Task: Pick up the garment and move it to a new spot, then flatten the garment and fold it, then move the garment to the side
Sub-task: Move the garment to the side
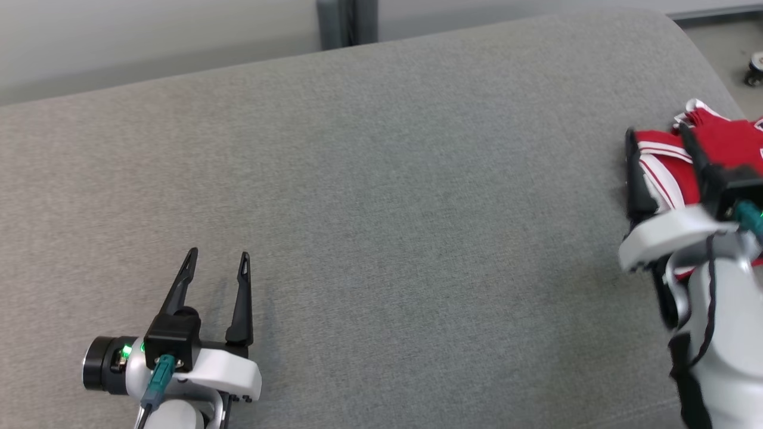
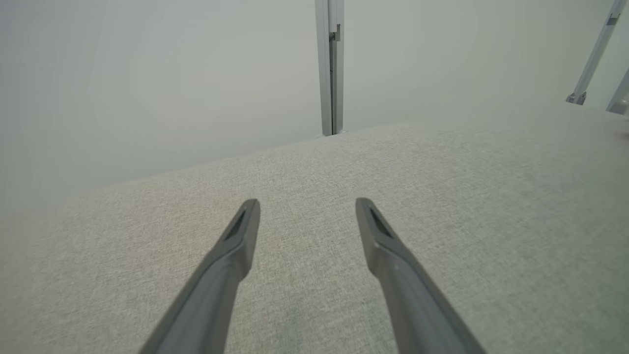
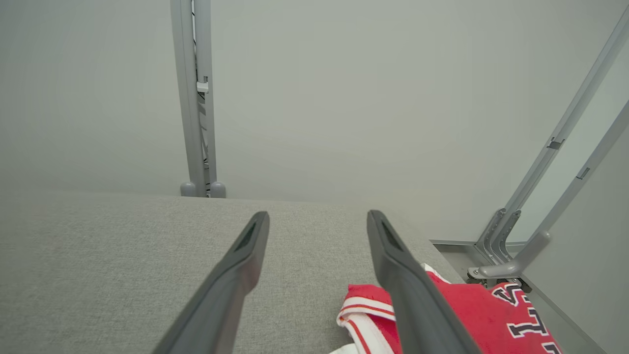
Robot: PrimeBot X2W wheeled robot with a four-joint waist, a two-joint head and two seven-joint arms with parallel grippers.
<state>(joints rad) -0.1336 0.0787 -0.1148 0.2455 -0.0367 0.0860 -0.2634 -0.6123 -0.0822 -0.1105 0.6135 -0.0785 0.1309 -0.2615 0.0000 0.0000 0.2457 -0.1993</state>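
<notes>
The garment is a red jersey with white stripes and dark lettering, lying folded at the far right edge of the grey padded surface. In the right wrist view the garment lies under and to the right of the fingers. My right gripper hovers over its left part, jaws open and nothing between them. My left gripper stands open at the lower left, far from the jersey, above bare fabric. The left wrist view has its open gripper over plain grey cloth.
A pale wall with a metal post runs behind the surface. To the right, past the surface's rounded corner, are floor, slanted metal struts and a caster wheel.
</notes>
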